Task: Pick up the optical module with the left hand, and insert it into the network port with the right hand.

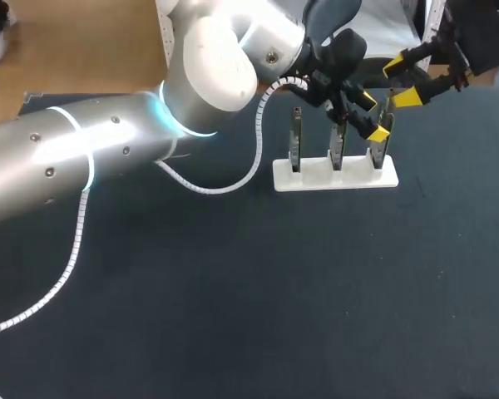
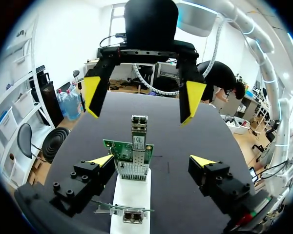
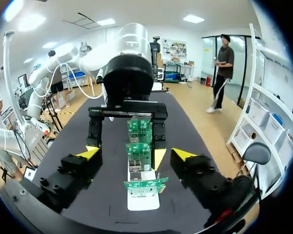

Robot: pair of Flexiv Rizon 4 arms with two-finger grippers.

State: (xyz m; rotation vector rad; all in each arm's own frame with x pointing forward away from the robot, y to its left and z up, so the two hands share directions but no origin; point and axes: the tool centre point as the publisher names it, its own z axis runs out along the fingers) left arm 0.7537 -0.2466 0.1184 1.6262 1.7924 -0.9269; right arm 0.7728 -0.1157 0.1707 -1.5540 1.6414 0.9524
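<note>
— Where is the optical module (image 2: 139,127)?
— It stands upright at the top edge of a green card (image 2: 129,153). The card is held in a white stand (image 2: 132,195) on the dark tabletop (image 2: 180,136).
— And relative to the left end effector (image 2: 153,161)?
— The card sits between its fingers, with the module just ahead of the tips. The fingers are spread: one tip is near the card's edge, the other well clear, so it grips nothing.
— The right end effector (image 2: 142,97)?
— Beyond the module, facing the left one. Its fingers are released wide, with nothing in them.
— Other cards?
— The head view shows two more in the same stand, beside the left end effector.
</note>
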